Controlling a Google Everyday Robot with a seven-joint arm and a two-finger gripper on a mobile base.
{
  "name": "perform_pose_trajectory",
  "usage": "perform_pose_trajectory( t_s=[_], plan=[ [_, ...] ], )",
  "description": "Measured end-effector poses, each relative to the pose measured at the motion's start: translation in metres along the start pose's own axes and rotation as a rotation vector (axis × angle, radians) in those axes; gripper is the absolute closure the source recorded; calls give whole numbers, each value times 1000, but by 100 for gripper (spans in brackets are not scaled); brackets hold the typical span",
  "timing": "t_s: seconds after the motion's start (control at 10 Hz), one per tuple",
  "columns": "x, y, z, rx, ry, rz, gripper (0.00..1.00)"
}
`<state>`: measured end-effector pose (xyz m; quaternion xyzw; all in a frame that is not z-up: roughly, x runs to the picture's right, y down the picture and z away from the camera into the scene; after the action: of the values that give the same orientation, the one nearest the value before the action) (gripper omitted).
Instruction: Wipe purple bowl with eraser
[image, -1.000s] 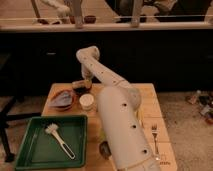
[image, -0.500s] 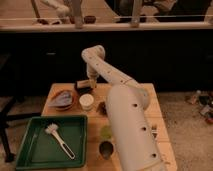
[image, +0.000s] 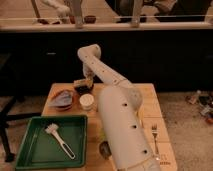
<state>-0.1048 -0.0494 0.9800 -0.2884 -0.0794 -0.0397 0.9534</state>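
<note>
Camera view puts the hand (image: 88, 79) just above the purple bowl (image: 83, 88); eraser (image: 80, 82) sits at its rim; the gripper is closed.

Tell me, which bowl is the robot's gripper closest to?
The small, nearly black purple bowl at the far edge of the table: the gripper hangs right over it. The wider reddish-brown bowl sits off to its left.

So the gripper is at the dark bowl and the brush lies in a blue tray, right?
No, the camera view shows a green tray, not blue. The gripper is at the dark bowl and the brush lies in the tray.
</note>
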Motion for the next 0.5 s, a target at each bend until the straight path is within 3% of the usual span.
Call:
perform_pose_trajectory(
  t_s=[0.5],
  plan=[
    [12, 16, -12, 14, -13, 3, 100]
  ],
)
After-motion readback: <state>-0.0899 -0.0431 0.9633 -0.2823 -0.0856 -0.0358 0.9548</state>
